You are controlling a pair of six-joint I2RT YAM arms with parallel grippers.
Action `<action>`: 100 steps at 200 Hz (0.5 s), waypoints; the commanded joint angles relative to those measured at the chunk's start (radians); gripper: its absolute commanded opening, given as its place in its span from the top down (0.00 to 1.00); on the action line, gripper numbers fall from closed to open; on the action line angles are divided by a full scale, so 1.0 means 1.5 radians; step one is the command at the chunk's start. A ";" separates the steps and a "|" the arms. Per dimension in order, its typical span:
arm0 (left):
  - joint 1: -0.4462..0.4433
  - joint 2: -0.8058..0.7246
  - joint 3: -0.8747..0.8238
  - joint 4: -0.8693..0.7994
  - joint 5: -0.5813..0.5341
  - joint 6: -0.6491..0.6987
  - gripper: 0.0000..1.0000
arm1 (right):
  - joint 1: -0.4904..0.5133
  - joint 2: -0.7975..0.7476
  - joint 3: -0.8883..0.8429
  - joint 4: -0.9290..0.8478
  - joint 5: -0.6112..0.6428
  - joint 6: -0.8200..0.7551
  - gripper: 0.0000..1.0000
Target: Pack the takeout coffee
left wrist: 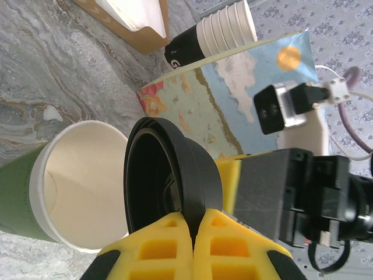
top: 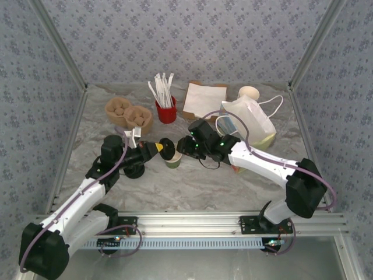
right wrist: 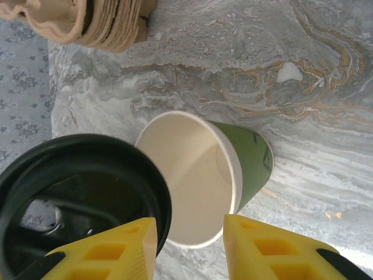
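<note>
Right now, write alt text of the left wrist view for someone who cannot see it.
The left arm's yellow fingers pinch the rim of a black lid, held on edge beside the open mouth of a green paper cup on a marbled table. A colourful printed paper bag is behind.

Top external: high above table (top: 192, 186), facing down.
Left wrist: close behind left gripper (left wrist: 193, 224), cup (left wrist: 76, 181) just ahead.
Right wrist: behind right gripper (right wrist: 189, 224), same cup ahead.

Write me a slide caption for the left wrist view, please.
The left gripper clamps the black lid by its rim beside the open green cup, patterned paper bag behind.
</note>
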 commanded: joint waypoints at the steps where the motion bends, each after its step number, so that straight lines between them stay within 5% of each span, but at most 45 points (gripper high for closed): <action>1: 0.003 0.003 -0.003 0.040 0.016 -0.010 1.00 | -0.009 0.006 -0.026 0.037 0.001 0.024 0.61; 100: 0.003 0.047 -0.045 0.086 0.023 -0.014 1.00 | -0.032 0.029 -0.064 0.122 -0.049 0.031 0.53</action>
